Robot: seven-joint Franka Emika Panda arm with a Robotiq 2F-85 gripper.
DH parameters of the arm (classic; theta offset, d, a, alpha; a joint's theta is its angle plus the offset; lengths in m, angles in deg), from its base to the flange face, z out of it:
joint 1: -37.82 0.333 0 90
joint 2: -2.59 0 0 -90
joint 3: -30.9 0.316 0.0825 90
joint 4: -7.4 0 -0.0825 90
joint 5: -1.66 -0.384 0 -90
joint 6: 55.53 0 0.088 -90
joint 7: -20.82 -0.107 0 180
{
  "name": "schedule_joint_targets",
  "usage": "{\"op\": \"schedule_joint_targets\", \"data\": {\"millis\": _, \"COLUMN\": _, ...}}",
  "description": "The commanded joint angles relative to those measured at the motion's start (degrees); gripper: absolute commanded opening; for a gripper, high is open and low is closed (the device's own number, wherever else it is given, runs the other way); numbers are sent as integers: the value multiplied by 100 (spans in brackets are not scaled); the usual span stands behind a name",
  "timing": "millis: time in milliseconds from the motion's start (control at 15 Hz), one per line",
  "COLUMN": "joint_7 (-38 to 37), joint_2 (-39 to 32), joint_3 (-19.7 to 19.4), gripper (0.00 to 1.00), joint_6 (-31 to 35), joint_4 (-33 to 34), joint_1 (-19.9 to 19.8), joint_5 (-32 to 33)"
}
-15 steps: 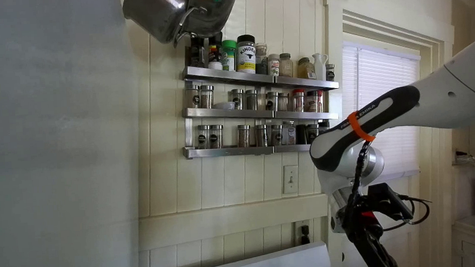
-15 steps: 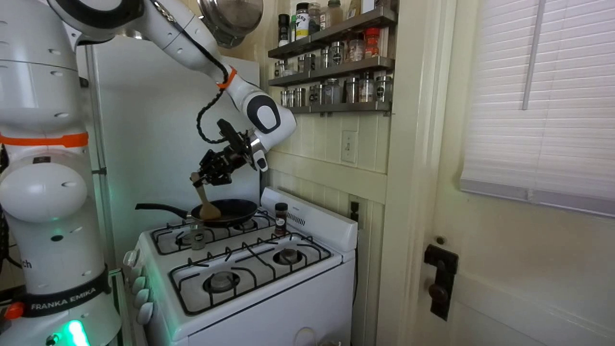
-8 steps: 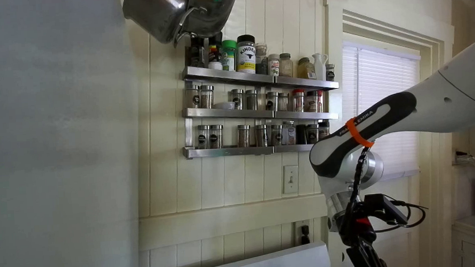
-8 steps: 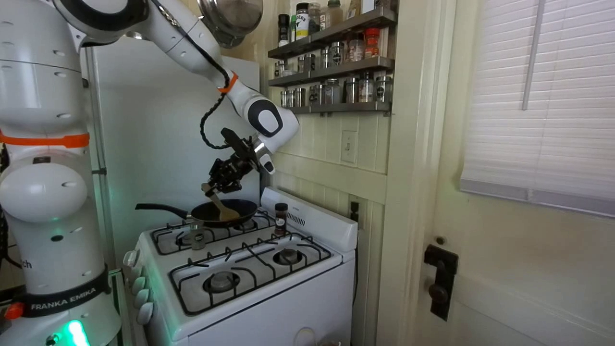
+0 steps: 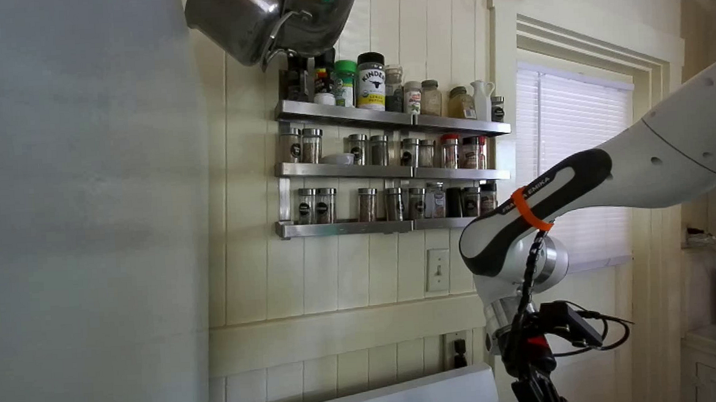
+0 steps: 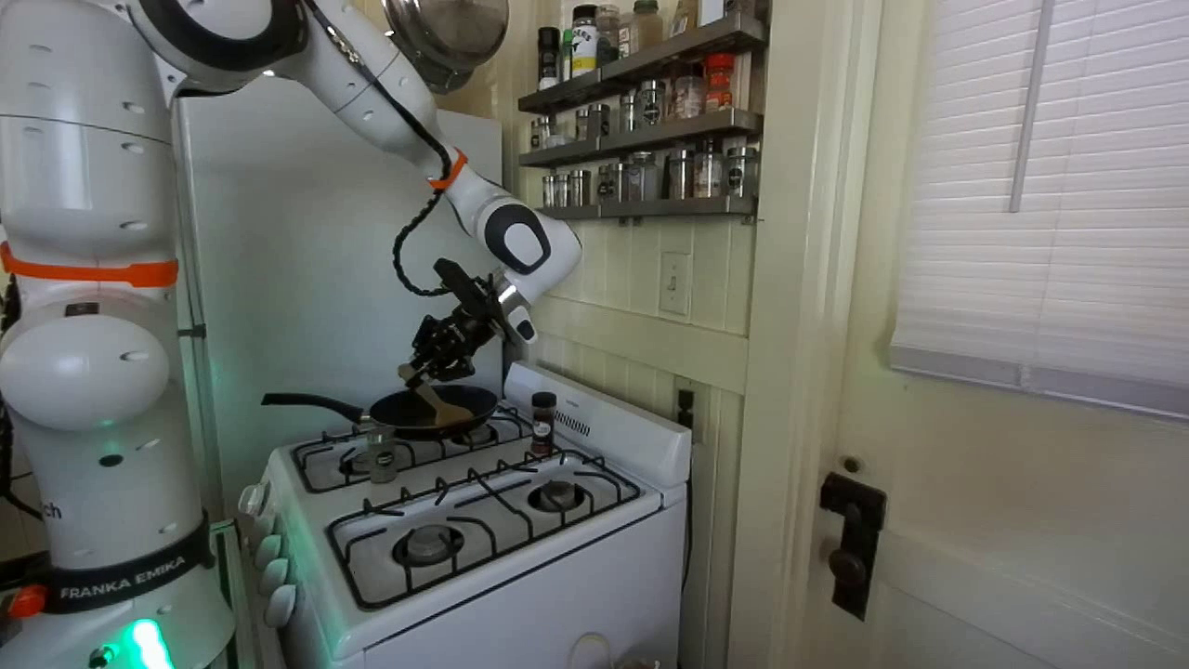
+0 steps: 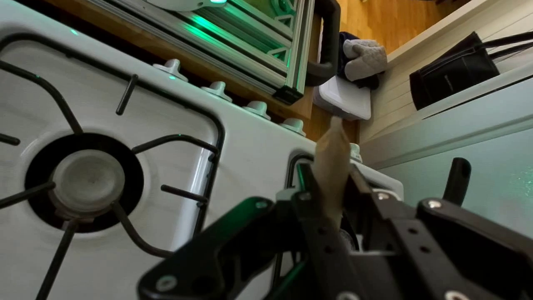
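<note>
Can see the gripper (image 6: 416, 377) in an exterior view, closed on a wooden spatula (image 6: 444, 407) and pinching it near the top of the handle. Can follow the spatula slanting down toward the back edge of the stove (image 6: 520, 595), with its broad end inside a black frying pan (image 6: 395, 413). Cannot tell about contact between that end and the bottom of the pan. Find the pan close to the stove's back corner beside a white refrigerator (image 6: 279, 242), with the pan handle (image 6: 311, 400) stretching toward the front corner on the same side. Also make out, along the middle of the stove, a clear jar (image 6: 382, 457) nearer the front edge and a dark-capped jar (image 6: 543, 427) close to the back edge.

In an exterior view, catch only the upper part of the gripper, cut off below, to the right of the stove's backguard (image 5: 399, 399). Above that, see a light switch (image 5: 438, 270), three metal shelves (image 5: 344, 169) with spice jars (image 5: 371, 81) and, at the top, hanging steel pots (image 5: 235, 20).

In the wrist view, see the spatula's handle end sticking out between dark fingers (image 7: 310, 216). To the left, find a burner (image 7: 89, 179) near the stove's front corner away from the refrigerator. Along the front edge, see white knobs (image 7: 257, 109); past it, a quilted mitt (image 7: 366, 60), a white box (image 7: 344, 96) and a black bag (image 7: 454, 71).
</note>
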Motion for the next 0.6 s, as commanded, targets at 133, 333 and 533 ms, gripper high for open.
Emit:
{"op": "schedule_joint_targets", "data": {"millis": 133, "joint_7": 208, "joint_2": -436, "joint_3": 44, "gripper": 5, "joint_6": 495, "joint_4": 194, "joint_1": 12, "joint_5": 39}}
{"op": "schedule_joint_targets", "data": {"millis": 333, "joint_7": 572, "joint_2": -584, "joint_3": 84, "gripper": 5, "joint_6": 722, "joint_4": 226, "joint_1": -13, "joint_5": -57}}
{"op": "schedule_joint_targets", "data": {"millis": 533, "joint_7": 978, "joint_2": -722, "joint_3": 135, "gripper": 5, "joint_6": 852, "joint_4": 249, "joint_1": -38, "joint_5": -162}}
